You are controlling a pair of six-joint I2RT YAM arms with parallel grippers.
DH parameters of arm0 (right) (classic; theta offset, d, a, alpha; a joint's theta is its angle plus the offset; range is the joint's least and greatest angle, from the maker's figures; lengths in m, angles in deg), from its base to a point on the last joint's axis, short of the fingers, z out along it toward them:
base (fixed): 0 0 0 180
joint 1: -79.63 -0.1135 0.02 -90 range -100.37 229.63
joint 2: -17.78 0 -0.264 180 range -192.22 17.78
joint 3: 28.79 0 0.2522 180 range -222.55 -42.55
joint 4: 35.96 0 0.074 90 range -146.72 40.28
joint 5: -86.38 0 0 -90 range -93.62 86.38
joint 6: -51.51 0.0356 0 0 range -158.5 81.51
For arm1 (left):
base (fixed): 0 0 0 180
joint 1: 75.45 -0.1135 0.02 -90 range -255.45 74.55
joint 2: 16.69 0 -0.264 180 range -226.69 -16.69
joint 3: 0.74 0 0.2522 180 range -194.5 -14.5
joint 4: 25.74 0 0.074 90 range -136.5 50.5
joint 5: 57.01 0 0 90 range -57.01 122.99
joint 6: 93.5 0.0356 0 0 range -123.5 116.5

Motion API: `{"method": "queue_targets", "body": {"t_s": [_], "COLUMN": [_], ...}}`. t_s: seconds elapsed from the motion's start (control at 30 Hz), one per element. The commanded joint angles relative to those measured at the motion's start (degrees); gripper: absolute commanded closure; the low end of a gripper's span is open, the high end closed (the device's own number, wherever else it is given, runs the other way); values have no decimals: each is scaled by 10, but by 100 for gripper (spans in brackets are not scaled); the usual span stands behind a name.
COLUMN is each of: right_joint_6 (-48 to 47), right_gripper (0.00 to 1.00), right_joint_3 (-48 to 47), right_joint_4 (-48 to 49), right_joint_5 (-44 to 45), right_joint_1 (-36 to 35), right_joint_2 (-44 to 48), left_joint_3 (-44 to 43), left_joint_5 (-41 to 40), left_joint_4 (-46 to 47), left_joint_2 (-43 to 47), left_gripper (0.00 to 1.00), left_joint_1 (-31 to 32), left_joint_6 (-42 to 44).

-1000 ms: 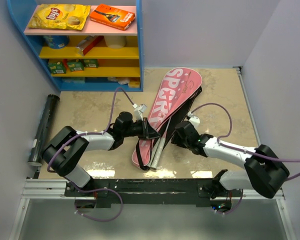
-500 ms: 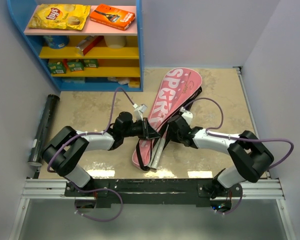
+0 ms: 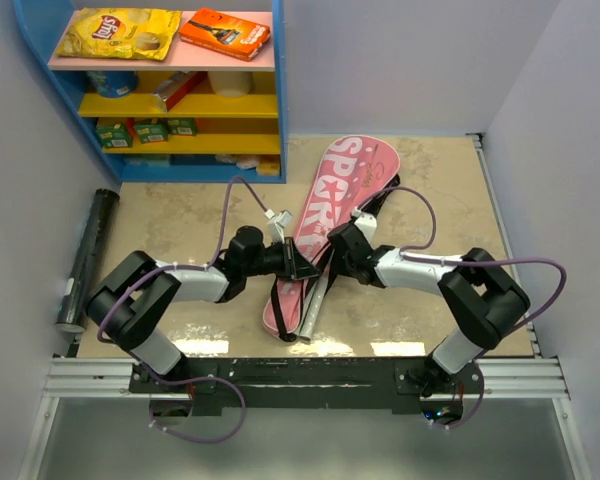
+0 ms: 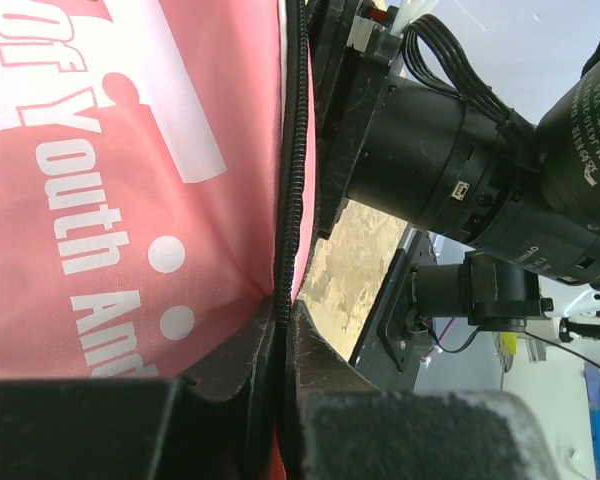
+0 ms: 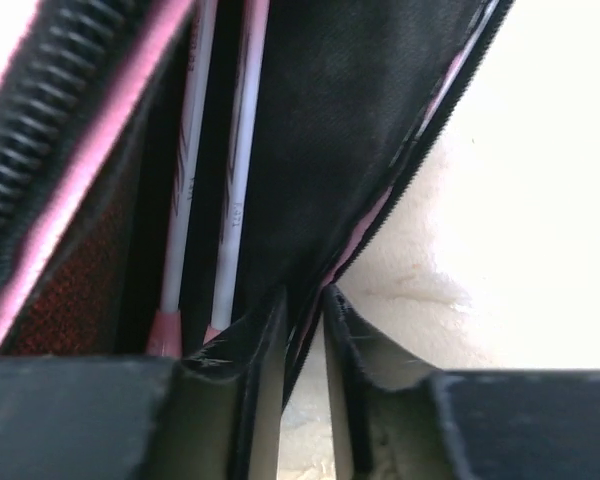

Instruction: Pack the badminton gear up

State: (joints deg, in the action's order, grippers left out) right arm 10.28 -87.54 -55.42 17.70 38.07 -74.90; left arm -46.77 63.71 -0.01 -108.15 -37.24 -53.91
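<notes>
The pink bag lettered "SPORT" [image 3: 342, 185] lies slantwise on the table, and its open black-lined side shows in the right wrist view [image 5: 330, 130]. Two racket shafts [image 5: 238, 170] lie inside it, and a silver rod sticks out at the near end. My left gripper [image 3: 304, 263] is shut on the bag's zipper edge [image 4: 292, 180], with its tips [image 4: 283, 305] pinching the pink cloth [image 4: 110, 200]. My right gripper [image 3: 336, 254] is closing on the opposite zipper edge [image 5: 302, 300]. The long black tube [image 3: 88, 255] lies at the far left. No shuttlecocks show.
A blue shelf unit [image 3: 160, 80] with snack packets and boxes stands at the back left. White walls close in the table [image 3: 180, 220] on the left and right. The two wrists are close together over the bag's middle.
My right gripper has moved left and up along the bag to its zipper edge, next to the left gripper. The bag's open black side has narrowed. The left arm has held still.
</notes>
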Motion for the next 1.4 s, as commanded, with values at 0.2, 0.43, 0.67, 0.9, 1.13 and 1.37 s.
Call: {"method": "queue_targets", "body": {"t_s": [0.2, 0.43, 0.67, 0.9, 1.13, 1.37], "right_joint_6": [-25, -43, -78, -127, -165, -115], "right_gripper": [100, 100, 100, 100, 100, 87], "right_joint_3": [25, 35, 4, -83, -196, -61], "right_joint_4": [-15, -20, -110, -271, -380, -326], "right_joint_5": [-19, 8, 48, 89, 94, 3], "right_joint_1": [0, 1, 0, 0, -1, -2], "right_joint_2": [-57, -6, 138, 288, 352, 375], "left_joint_3": [5, 5, -5, -31, -55, -42], "left_joint_5": [42, 51, 55, 58, 44, 45], "left_joint_4": [69, 72, 56, 33, 3, 24], "left_joint_2": [-6, -7, 28, 73, 110, 82], "left_gripper": [100, 100, 100, 100, 100, 100], "left_joint_1": [1, 1, 1, 1, 1, 0], "left_joint_6": [-13, -15, -21, -28, -21, -31]}}
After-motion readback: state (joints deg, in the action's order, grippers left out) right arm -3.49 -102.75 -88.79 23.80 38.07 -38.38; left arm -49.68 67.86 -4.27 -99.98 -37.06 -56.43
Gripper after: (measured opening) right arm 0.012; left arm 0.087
